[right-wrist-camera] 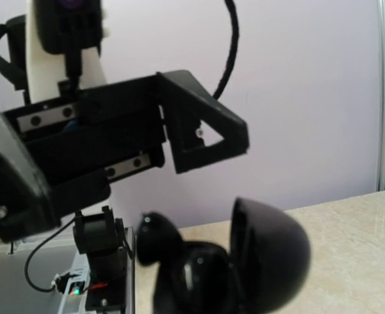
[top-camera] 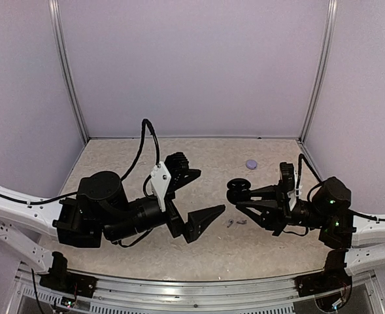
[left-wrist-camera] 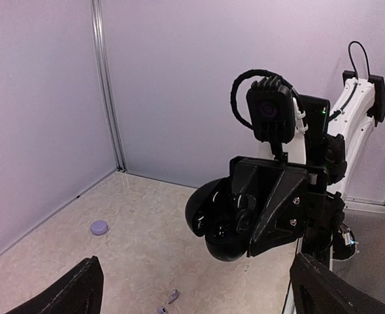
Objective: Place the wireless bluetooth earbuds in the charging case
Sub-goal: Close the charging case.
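Closest to me, the two arms reach in from their mounts at the table [top-camera: 244, 256] edge, forearms lying low and nearly level, wrists turned toward each other. The left gripper [top-camera: 211, 191] points to the right with its fingers spread as wide as they go, one toward the near edge and one toward the back, and nothing is between them. Just past its near finger, the wireless bluetooth earbuds [top-camera: 231, 223] lie side by side on the tabletop, close together, under the gap between the two grippers. The right gripper [top-camera: 248, 197] points left, its fingers clamped on the charging case [top-camera: 238, 186], a black clamshell held up off the table. Its lid stands open, and the hollows inside face up. Neither earbud is in it. Farther back, well apart from both grippers, a small lavender puck [top-camera: 251, 163] rests flat on the table, in front of the plain back wall [top-camera: 192, 65].
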`<state>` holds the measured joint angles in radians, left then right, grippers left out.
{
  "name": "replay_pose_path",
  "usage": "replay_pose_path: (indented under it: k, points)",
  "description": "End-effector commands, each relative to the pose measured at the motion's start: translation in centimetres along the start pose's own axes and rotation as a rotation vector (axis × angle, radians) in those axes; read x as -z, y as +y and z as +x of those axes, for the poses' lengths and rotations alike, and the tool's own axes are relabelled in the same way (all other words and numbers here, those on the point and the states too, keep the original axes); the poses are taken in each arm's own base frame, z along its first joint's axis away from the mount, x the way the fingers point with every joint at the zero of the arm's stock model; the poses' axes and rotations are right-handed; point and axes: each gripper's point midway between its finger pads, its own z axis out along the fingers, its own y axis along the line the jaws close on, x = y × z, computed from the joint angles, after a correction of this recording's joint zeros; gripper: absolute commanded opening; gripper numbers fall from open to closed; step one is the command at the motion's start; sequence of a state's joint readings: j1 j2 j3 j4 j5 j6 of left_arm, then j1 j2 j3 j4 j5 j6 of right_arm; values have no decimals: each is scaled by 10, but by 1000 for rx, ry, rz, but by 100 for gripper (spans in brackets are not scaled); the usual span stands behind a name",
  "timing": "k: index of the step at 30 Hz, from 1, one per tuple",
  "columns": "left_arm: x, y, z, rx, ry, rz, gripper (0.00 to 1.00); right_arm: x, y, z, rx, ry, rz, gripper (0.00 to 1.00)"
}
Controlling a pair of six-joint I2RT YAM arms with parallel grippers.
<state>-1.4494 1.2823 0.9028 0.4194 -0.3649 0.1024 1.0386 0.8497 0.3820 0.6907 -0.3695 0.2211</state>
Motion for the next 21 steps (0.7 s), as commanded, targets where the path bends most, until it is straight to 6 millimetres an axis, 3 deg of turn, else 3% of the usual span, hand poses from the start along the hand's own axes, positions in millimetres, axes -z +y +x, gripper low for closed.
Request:
replay_pose_path:
  k: [1,21]
  points:
    - [2,-7,1,120,-1,85,99,-1,6,-6,27,3,-29,1]
    - [-17,9,12,250,60,106,99,-8,17,-1,17,24,-92,1]
